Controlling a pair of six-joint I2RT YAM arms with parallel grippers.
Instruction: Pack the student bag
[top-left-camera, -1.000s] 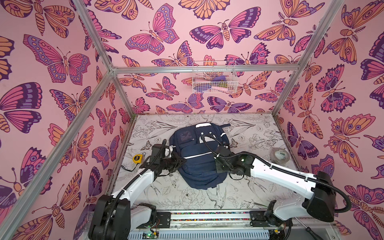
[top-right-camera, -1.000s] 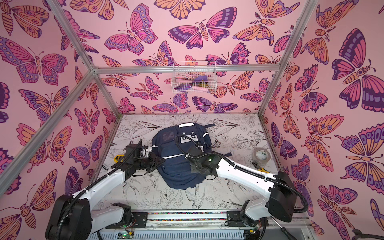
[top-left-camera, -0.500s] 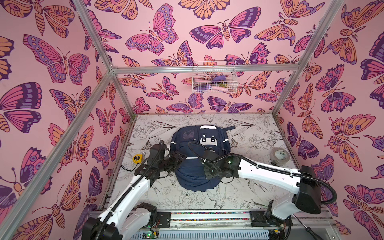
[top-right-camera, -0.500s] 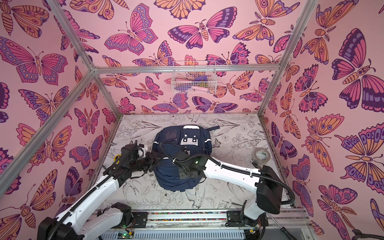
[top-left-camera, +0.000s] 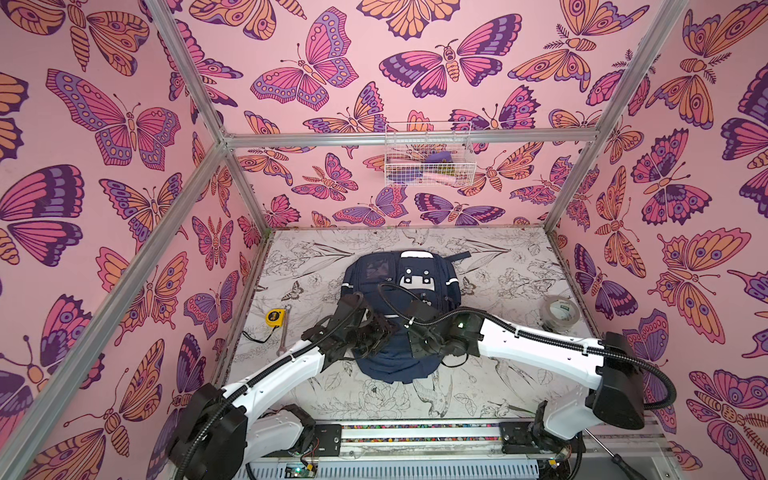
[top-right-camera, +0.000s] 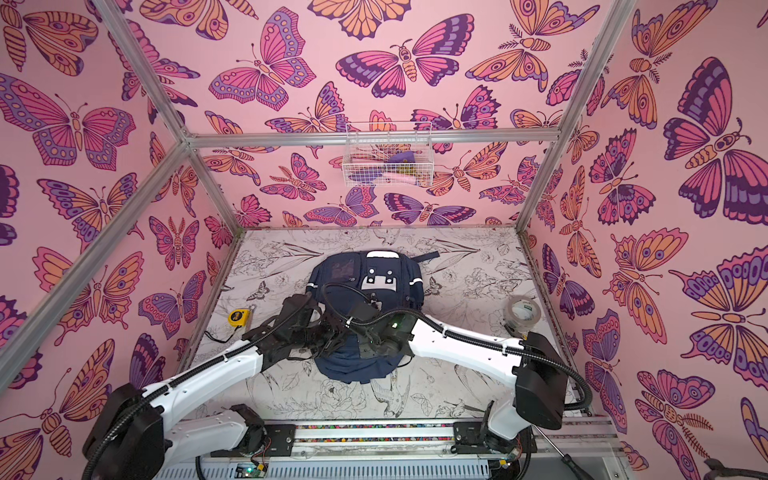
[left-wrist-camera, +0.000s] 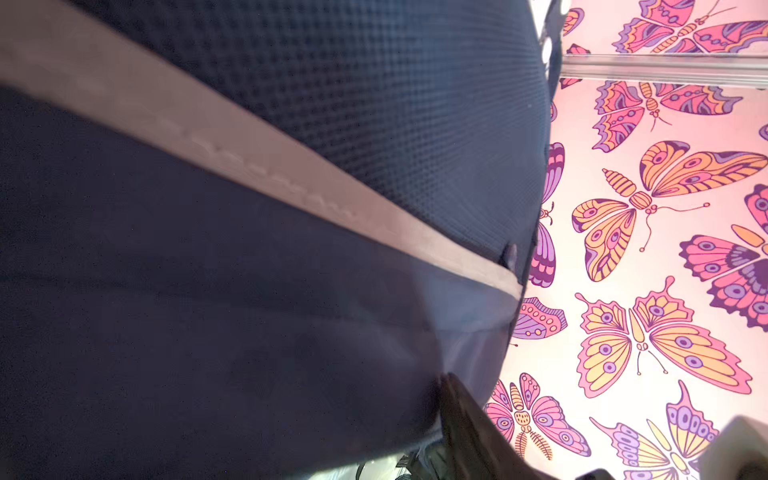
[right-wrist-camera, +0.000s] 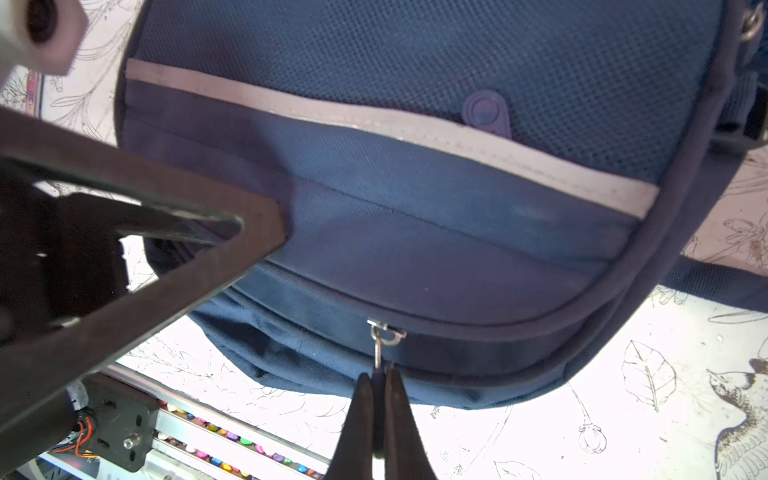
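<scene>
Right jaws clamp zipper pull, dragged leftward; left jaws unclear (at student bag).

In both top views the middle of the student bag is covered by the left arm and the right arm; the jaws of the left gripper cannot be made out. The end of the zipper pull is hidden between the fingers of the right gripper. What lies in the wire basket at 12 o'clock is too small to be named. A screwdriver at 5 o'clock is cut off by the edge.
</scene>
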